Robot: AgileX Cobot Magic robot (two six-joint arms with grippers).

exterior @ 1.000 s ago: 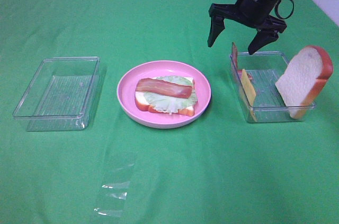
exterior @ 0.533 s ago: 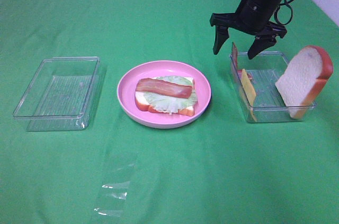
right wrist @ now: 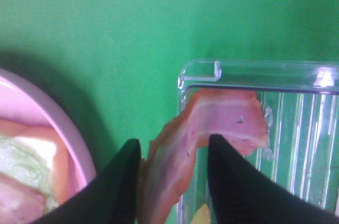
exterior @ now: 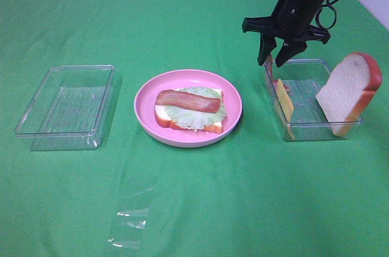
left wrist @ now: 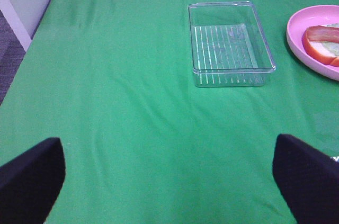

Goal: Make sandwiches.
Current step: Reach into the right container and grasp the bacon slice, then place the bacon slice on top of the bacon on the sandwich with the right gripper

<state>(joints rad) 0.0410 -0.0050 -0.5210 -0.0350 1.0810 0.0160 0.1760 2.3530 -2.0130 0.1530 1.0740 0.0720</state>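
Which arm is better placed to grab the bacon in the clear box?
The right: its hand straddles the bacon strip at the clear box. The left hand hangs open high above the table.

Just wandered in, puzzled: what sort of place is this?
Probably a robot practice bench, not a kitchen: a plain green cloth, a toy sandwich on a pink plate, and a black claw at a clear tray.

A green cloth covers the table. A round pink plate sits at the middle. A clear plastic box stands well to its left and another to its right. A clear plastic sheet lies on the near side.
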